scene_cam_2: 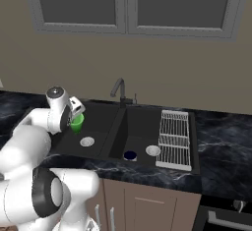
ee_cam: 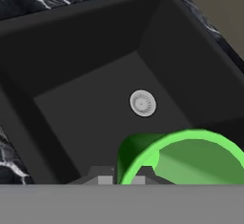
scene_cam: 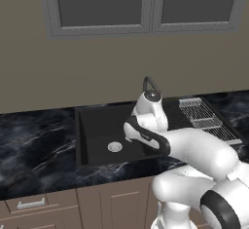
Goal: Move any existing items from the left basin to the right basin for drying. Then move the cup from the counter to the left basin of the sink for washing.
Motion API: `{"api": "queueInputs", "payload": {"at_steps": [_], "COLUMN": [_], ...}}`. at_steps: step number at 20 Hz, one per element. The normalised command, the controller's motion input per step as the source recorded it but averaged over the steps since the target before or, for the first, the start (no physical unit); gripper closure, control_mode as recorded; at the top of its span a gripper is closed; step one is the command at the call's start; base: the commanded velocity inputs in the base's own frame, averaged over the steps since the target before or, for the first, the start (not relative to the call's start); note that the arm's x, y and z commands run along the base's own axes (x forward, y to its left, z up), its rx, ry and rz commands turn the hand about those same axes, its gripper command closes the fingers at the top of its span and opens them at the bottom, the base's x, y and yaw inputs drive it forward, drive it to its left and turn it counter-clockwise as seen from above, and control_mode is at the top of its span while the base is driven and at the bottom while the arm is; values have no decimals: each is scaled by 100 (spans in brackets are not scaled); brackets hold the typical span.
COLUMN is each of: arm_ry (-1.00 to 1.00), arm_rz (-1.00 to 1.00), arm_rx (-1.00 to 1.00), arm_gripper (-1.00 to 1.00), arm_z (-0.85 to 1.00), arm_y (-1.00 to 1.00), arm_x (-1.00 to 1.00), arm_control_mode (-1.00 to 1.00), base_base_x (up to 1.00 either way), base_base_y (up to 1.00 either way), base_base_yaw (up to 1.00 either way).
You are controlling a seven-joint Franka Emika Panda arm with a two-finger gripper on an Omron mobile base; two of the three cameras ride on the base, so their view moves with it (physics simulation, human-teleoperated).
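You are carrying the green cup (scene_cam_2: 77, 122) over the left basin (scene_cam: 99, 125) of the black double-basin sink (scene_cam_2: 116, 127), the gripper (scene_cam_2: 75, 113) pinched on the cup's rim, with the basin floor and its round silver drain (ee_cam: 142, 103) lying open below. To finish well, you are best lowering the cup straight down until it is near the floor before letting go, keeping it upright and clear of the basin's near wall and the centre divider, since a release from up here would likely let it tip or roll. In the hand view the cup's rim is curving across the lower right, right at the fingers, its open mouth facing the camera, so the cup is sitting tight in the pincer and hanging just beneath the hand. A small dark blue object (scene_cam_2: 130, 155) is resting in the right basin (scene_cam_2: 140, 136) near its drain, beside the wire drying rack (scene_cam_2: 175, 137), while the curved faucet (scene_cam_2: 118, 88) is standing behind the divider on the marble counter (scene_cam: 34, 135).
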Motion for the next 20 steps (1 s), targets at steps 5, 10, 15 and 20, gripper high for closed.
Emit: {"api": "queueInputs", "payload": {"at_steps": [5,10,15,20], "arm_ry": [7,8,3,1], "arm_rz": [1,0,0,0], "arm_rx": [0,0,-3,-4], "arm_gripper": [100,100,100,100], "arm_z": [-32,-49,-50,-56], "arm_y": [30,25,24,26], "arm_x": [54,42,33,26], "arm_control_mode": [-100,-100,-100,-100], "base_base_x": [0,0,0,0], "base_base_y": [0,0,0,0], "base_base_yaw": [0,0,0,0]}}
